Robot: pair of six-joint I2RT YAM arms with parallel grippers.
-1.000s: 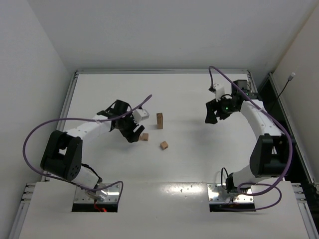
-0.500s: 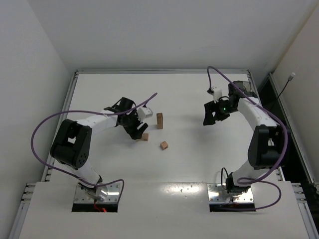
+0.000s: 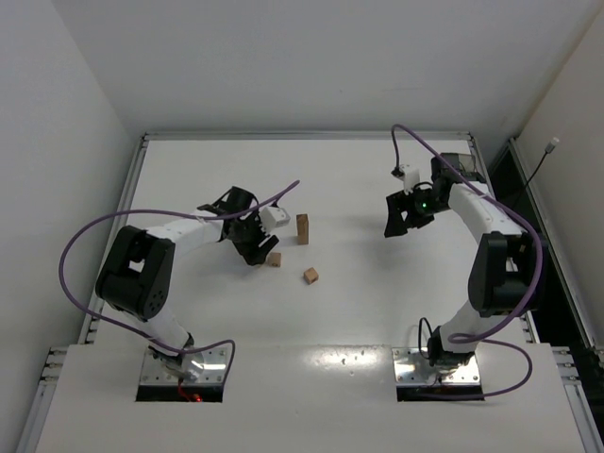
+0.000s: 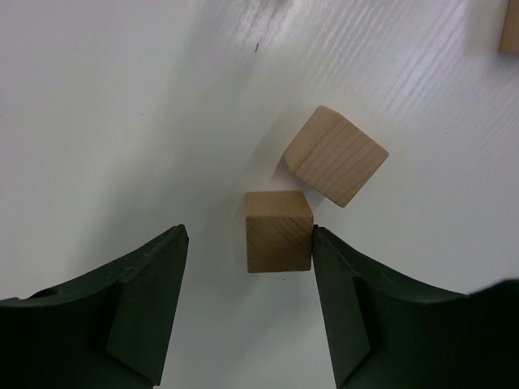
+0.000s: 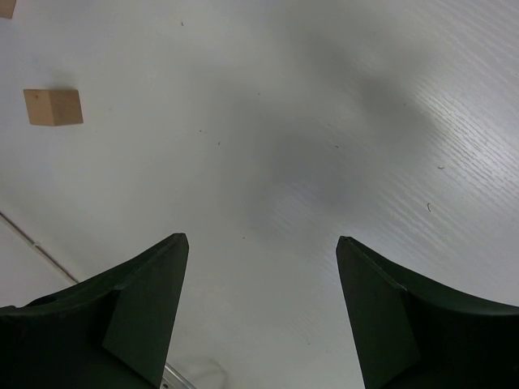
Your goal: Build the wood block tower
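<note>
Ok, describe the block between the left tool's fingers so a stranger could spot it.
Find the left arm's tool near the middle of the white table. Two wooden blocks lie at its tip. Yours is the cube between the fingers, square to them; its neighbour sits just beyond, turned cornerwise.

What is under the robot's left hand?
A wooden cube lies between the open fingers of the left hand, a second turned cube just beyond it. In the overhead view the hand partly hides them.
</note>
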